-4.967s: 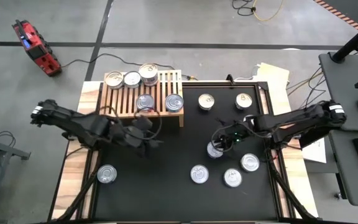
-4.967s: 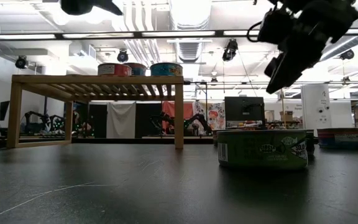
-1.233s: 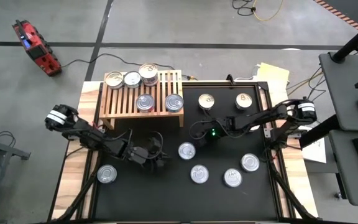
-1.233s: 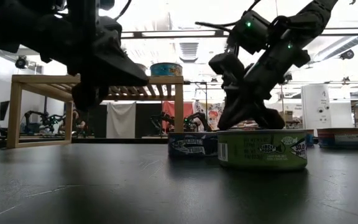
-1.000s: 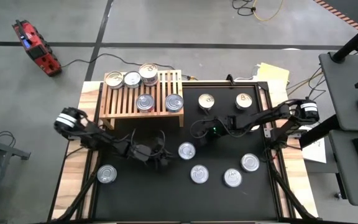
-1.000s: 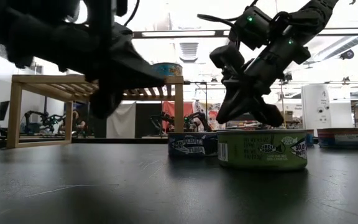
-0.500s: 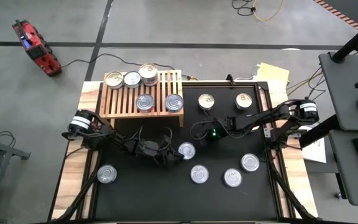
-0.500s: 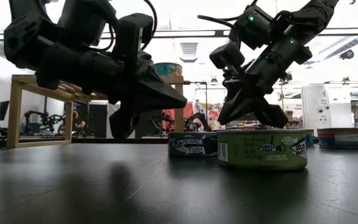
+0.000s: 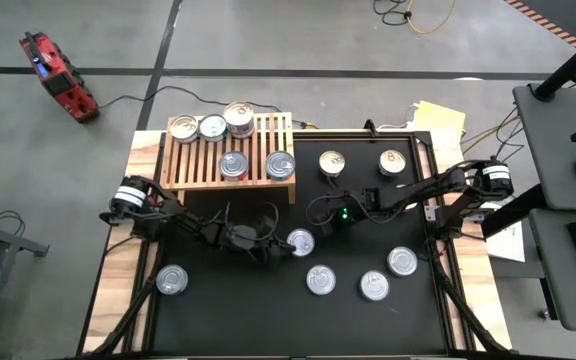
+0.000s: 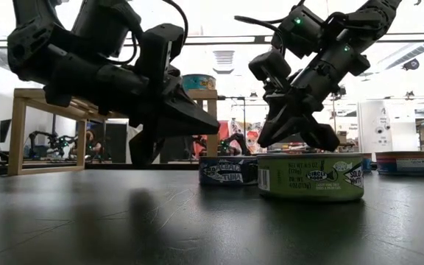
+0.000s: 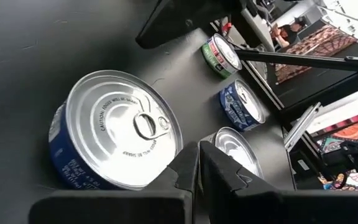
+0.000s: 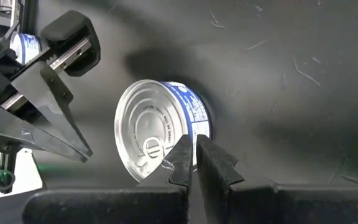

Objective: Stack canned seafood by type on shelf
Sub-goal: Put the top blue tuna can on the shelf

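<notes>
Both pairs of jaws are pressed fully together and hold nothing; the left gripper and the right gripper point inward at one blue-labelled can from opposite sides; that can sits upright on the black mat, pull-tab lid up, in front of the shelf and off its right front corner; being round and flat, it has no long axis to line up with, only a rim to straddle.

From the left wrist view the can lies just ahead of the closed fingertips, close enough that I cannot tell whether they touch it; the right wrist view shows its own tips at the can's rim; the left gripper looks marginally nearer.

Six cans already rest on the shelf; others stand scattered on the mat, well apart from this one.
</notes>
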Controlling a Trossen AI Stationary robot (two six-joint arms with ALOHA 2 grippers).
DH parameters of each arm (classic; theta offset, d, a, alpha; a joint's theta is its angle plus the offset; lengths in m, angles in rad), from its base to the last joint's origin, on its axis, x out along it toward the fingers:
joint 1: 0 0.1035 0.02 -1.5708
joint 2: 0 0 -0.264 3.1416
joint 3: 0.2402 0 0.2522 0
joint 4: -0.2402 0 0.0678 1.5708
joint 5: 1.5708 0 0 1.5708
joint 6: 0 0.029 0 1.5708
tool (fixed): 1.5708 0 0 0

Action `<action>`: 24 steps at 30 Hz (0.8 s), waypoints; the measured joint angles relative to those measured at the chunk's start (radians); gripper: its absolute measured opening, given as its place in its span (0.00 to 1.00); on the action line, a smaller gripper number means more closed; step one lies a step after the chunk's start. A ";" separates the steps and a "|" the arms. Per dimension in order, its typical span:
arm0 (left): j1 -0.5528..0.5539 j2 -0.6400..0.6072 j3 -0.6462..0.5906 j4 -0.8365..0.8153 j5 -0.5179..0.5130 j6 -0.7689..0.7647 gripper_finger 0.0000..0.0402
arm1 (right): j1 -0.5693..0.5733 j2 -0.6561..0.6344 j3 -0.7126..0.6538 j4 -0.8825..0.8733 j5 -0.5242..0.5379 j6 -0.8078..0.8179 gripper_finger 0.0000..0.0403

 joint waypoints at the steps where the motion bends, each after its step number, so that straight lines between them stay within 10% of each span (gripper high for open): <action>1: 0.001 0.000 0.000 -0.009 0.000 -0.004 0.00 | 0.000 0.000 0.000 0.000 0.000 0.000 0.03; 13: 0.009 0.000 0.000 -0.093 -0.039 -0.052 0.00 | 0.000 0.017 -0.002 -0.011 -0.007 0.027 0.05; 24: 0.009 0.000 0.000 -0.135 -0.053 -0.050 0.00 | 0.002 0.059 -0.002 0.072 -0.035 -0.002 0.43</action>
